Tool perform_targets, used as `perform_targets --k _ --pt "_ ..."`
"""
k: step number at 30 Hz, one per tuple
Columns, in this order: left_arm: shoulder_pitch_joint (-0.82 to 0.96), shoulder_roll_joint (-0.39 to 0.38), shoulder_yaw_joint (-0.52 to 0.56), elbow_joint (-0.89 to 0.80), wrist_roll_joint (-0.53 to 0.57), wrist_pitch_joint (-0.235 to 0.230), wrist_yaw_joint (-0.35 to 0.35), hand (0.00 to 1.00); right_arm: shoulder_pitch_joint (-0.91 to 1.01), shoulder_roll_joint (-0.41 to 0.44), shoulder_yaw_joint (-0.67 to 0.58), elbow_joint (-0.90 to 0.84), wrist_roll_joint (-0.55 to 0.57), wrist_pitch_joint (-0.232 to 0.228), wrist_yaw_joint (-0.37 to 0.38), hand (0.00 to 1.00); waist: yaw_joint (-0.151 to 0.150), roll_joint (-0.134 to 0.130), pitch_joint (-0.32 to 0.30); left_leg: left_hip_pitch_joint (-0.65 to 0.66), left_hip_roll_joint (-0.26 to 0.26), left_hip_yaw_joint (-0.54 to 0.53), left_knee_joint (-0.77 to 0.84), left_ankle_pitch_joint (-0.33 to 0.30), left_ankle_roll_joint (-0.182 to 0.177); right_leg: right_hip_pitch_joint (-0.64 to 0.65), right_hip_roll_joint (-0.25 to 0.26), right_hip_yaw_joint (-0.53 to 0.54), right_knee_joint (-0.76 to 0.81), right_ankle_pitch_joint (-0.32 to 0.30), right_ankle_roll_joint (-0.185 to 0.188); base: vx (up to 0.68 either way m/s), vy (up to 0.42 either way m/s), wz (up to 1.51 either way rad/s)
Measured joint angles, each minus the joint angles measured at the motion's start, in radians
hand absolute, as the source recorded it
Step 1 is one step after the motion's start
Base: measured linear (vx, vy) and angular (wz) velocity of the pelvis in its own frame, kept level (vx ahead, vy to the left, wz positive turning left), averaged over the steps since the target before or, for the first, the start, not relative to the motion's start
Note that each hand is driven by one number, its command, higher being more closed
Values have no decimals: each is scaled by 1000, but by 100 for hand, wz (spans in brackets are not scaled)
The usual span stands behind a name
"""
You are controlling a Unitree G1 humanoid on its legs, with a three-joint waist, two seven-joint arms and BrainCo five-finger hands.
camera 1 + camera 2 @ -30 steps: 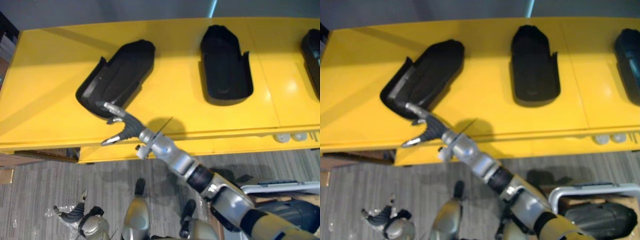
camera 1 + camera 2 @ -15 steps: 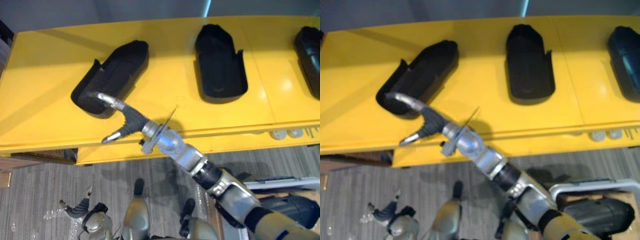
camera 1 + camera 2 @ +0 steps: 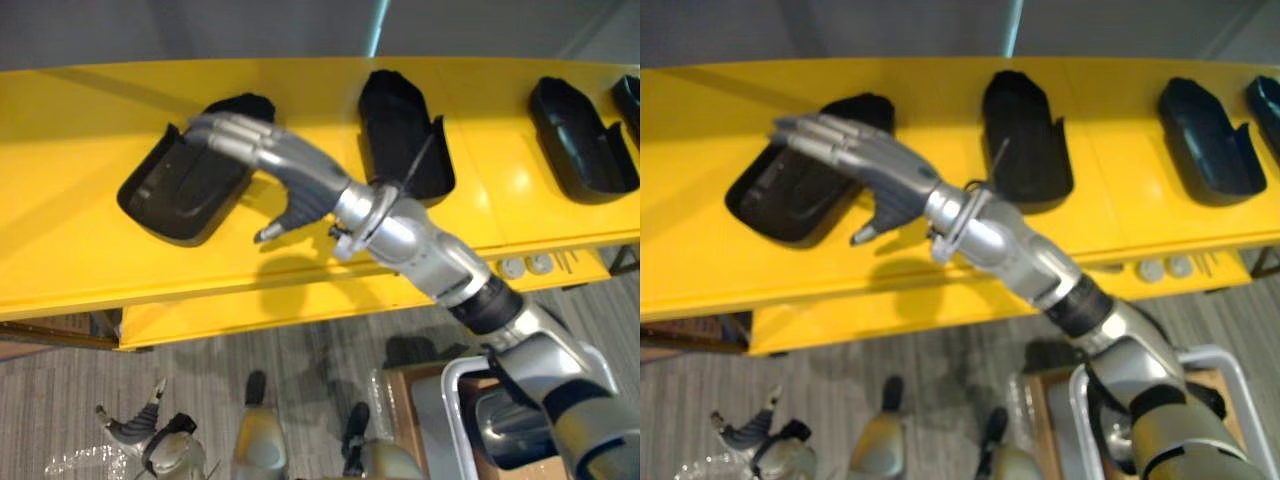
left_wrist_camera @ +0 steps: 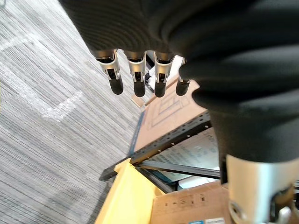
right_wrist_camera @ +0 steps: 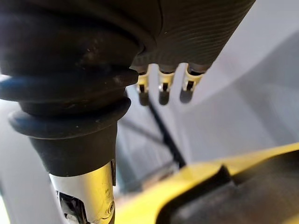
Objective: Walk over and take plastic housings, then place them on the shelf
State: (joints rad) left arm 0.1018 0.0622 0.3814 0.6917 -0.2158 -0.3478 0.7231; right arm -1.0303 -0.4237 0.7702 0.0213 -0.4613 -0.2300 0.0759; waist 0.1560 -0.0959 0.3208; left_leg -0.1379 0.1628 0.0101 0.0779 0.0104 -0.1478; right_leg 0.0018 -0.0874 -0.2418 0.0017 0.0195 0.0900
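**Placement Step: Housing on Shelf, Robot Hand Empty**

The right robot hand point(image 3: 300, 185) hovers over the leftmost plastic housing point(image 3: 185, 185) on the yellow shelf point(image 3: 60, 200). Its fingers are straight and apart, clamped on nothing. Contact with the housing's rim cannot be confirmed. To the right along the shelf lie a second housing point(image 3: 400, 135), a third housing point(image 3: 580, 140) and the edge of a fourth housing point(image 3: 632, 100).

The left robot hand point(image 3: 135, 432) is held at the robot's side, well above the floor, fingers straight and empty.

Placement of this piece appears nearly complete. The next move calls for lowering the right robot hand to the right side of the slanted housing to adjust it.

A grey-rimmed crate point(image 3: 448, 410) at lower right holds one dark part point(image 3: 500, 435), probably a housing.
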Motion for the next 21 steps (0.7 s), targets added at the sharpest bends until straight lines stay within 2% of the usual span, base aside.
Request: perform_targets --k 3,5,8,10,14,21 --pt "1 12 2 0 1 0 -8 0 -29 -13 52 53 -61 16 27 0 15 -19 -12 -2 0 -1 -2 1 -1 1 1 -1 -7 3 -1 -2 -3 1" --pt "1 13 15 1 4 1 -20 0 -63 -36 80 93 -86 44 37 0 27 -30 -19 -3 -1 -3 -8 2 -1 1 1 -3 -12 7 -1 -4 0 2" --pt "1 13 37 2 5 4 -29 0 -92 -50 90 118 -95 77 36 0 37 -35 -22 -4 -1 -9 -17 6 2 0 3 -7 -13 7 -2 -5 -3 4" --pt "1 17 39 2 5 13 -31 0 -113 -52 91 153 -127 103 29 0 49 -35 -21 -6 -1 -12 -18 7 1 -1 3 -9 -15 6 -1 -1 -2 2" --pt "-6 20 39 2 2 21 -42 0 -154 -53 96 225 -203 148 7 0 53 -37 -20 -24 -2 -29 -18 15 -3 -8 4 -29 -18 6 -1 1 -4 13" --pt "-24 27 32 1 -7 39 -90 0 -183 -45 95 316 -222 145 9 0 75 -37 -19 -29 -3 -28 -16 16 -3 -12 4 -29 -19 7 -1 0 0 0"
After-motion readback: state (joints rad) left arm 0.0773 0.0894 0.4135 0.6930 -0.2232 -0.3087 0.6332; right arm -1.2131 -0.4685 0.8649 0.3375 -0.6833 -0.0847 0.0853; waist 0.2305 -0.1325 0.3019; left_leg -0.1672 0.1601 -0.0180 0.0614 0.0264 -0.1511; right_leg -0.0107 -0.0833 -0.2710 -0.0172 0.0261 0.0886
